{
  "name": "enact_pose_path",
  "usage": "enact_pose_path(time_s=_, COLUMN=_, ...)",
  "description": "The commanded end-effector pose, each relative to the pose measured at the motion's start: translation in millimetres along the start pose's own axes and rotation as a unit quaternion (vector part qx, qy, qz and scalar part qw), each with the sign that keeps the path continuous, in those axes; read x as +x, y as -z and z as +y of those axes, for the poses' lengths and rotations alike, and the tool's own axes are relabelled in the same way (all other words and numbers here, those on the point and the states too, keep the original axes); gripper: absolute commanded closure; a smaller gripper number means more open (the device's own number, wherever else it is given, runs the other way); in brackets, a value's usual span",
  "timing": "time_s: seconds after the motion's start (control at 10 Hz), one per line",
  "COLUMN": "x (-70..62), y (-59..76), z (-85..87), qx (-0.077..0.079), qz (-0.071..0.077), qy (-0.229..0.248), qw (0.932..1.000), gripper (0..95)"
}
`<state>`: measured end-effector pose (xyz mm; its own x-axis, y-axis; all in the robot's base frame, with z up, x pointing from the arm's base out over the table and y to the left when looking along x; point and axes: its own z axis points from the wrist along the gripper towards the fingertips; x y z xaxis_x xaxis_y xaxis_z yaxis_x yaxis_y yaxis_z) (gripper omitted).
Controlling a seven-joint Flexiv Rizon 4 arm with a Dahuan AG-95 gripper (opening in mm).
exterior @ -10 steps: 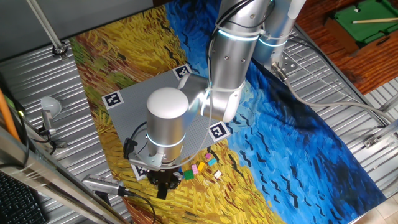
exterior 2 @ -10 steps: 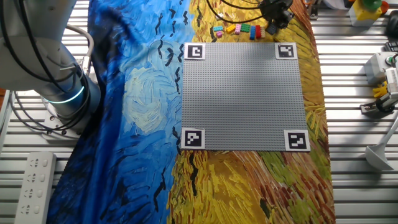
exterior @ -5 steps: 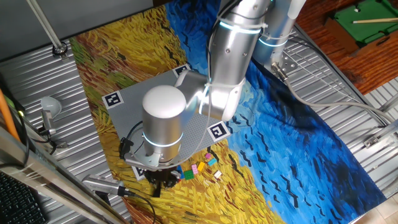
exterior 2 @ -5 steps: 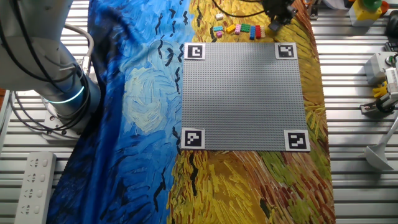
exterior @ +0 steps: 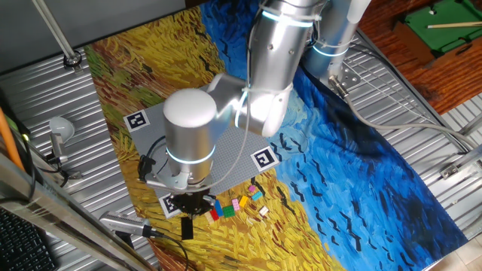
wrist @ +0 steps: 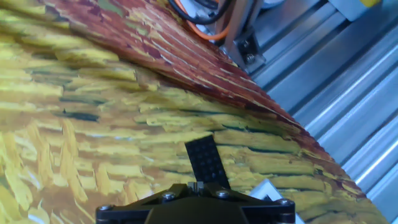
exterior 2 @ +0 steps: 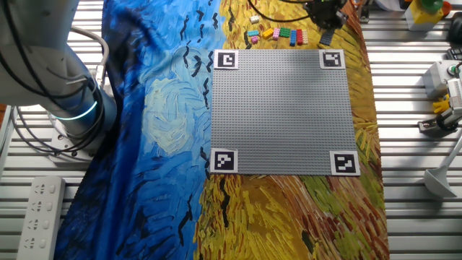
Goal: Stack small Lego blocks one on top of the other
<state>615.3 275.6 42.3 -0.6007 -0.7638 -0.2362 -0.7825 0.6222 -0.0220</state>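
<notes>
No readable text shows anywhere; the grey baseplate point(exterior 2: 283, 108) carries only black-and-white square markers point(exterior 2: 227, 60).

A large grey studded baseplate point(exterior 2: 283, 112) lies on a painted cloth point(exterior 2: 155, 130) of blue and yellow swirls. Black-and-white square markers point(exterior 2: 227, 60) sit at the baseplate's four corners. The cloth covers a ribbed metal table point(exterior 2: 419, 180). A white power strip point(exterior 2: 40, 217) lies well apart from the baseplate, beyond the cloth's blue edge.

Both fixed views look down on the grey baseplate point(exterior 2: 283, 112) from opposite sides. The hand view sits close above the painted cloth point(wrist: 93, 124).
</notes>
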Motion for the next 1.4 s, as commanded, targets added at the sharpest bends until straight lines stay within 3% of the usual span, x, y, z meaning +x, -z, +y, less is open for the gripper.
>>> enact_pose_path(time_s=0.1, x=-2.4, y=-6.9, z=-4.0, qx=0.003, qz=-0.001, qy=0.004, qw=1.0, gripper=76.0)
enact_pose_path(time_s=0.3, x=-7.6, y=-9.9, z=-9.0, qx=0.004, qz=0.0, qy=0.017, qw=0.9998, gripper=38.0)
enact_pose_path(time_s=1.4, x=-6.7, y=-27.1, z=-7.6, qx=0.011, qz=-0.008, qy=0.022, qw=0.9997, gripper=38.0)
